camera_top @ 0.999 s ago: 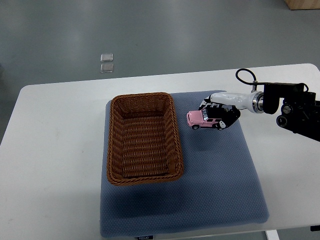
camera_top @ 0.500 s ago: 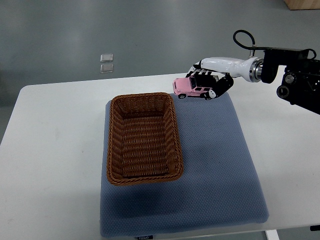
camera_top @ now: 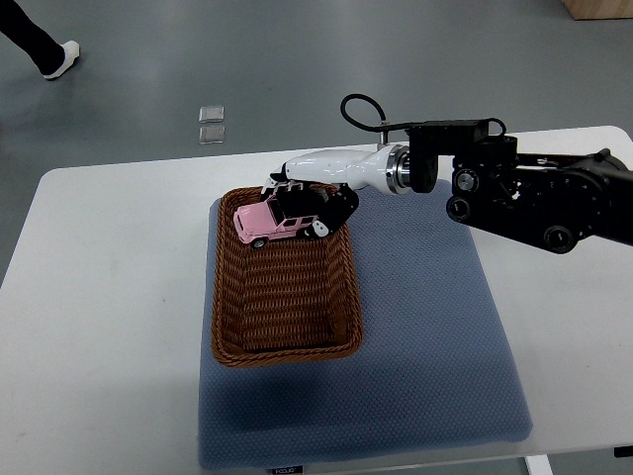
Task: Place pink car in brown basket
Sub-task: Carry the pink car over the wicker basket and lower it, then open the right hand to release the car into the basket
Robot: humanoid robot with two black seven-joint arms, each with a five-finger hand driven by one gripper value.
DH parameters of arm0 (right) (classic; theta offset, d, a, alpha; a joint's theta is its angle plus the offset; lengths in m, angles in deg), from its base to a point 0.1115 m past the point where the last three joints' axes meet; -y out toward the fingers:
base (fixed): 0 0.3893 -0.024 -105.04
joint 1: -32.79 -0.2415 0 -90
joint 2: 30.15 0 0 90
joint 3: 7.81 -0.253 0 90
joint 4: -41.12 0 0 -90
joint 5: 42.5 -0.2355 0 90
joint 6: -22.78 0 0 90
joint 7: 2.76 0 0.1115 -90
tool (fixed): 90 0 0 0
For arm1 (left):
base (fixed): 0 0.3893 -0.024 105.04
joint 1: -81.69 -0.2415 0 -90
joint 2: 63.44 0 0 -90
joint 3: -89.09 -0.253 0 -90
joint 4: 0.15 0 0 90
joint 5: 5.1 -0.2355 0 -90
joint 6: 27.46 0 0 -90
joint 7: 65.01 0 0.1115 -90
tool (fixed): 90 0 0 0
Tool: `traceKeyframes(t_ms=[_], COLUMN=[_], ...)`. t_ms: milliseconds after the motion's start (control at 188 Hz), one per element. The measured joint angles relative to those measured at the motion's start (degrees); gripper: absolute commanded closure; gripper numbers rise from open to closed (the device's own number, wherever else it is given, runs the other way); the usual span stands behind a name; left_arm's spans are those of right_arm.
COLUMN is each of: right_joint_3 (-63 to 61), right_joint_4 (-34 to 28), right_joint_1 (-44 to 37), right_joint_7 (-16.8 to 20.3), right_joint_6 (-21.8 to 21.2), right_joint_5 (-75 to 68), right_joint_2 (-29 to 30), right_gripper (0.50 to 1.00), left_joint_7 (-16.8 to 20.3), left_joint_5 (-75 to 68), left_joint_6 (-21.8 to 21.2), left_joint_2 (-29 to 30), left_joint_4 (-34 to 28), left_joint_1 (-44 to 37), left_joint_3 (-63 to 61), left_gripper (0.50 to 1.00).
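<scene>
My right hand (camera_top: 297, 208) comes in from the right and is shut on the pink car (camera_top: 265, 223). It holds the car in the air over the far end of the brown wicker basket (camera_top: 341, 287). The basket stands on the left part of a blue-grey mat (camera_top: 435, 336), and its visible inside holds nothing. The left arm is not in view.
The mat lies on a white table (camera_top: 109, 297). Two small clear squares (camera_top: 211, 124) lie on the floor beyond the table. A person's leg and shoe (camera_top: 45, 49) show at the top left corner.
My right hand has carried the pink car left, from above the mat's far edge to over the basket's far end. A person's leg has come into view at the top left.
</scene>
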Motion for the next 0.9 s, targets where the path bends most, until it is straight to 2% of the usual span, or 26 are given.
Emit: traceKeyframes(t_ms=[202,553,606,643,712,760,792,898], right_joint_3=[3.31,8.94,9.23,9.35,9.4,9.4,9.4,9.27], right_joint_4=[1.8,6.26,6.75,7.1,7.77,8.04,8.14,8.24], right_joint_1=[-0.92,-0.51,-0.4,-0.32,-0.2,-0.08,-0.02,0.01], right_joint_7=[0.01,0.95,1.17,1.29,1.58,1.69,1.71,1.75], right_joint_6=[-0.23,0.23,0.47,0.6,0.76,0.79,0.79,0.81], right_joint_5=[0.36,1.26,1.27,1.27,1.27,1.25,1.22,0.94], right_joint_2=[3.41,5.65,6.23,6.69,7.46,7.78,7.86,7.91], right_gripper=[0.936,0.92,0.883,0.822,0.752,0.669,0.644,0.607], left_joint_7=[0.0,0.0,0.0,0.0,0.0,0.0,0.0,0.0], left_joint_5=[0.0,0.0,0.0,0.0,0.0,0.0,0.0,0.0], left_joint_6=[0.0,0.0,0.0,0.0,0.0,0.0,0.0,0.01], left_joint_2=[0.0,0.0,0.0,0.0,0.0,0.0,0.0,0.0], left_joint_4=[0.0,0.0,0.0,0.0,0.0,0.0,0.0,0.0], left_joint_1=[0.0,0.0,0.0,0.0,0.0,0.0,0.0,0.0], left_joint_3=[0.0,0.0,0.0,0.0,0.0,0.0,0.0,0.0], left_gripper=[0.5,0.5,0.5,0.5,0.5,0.5,0.5,0.5])
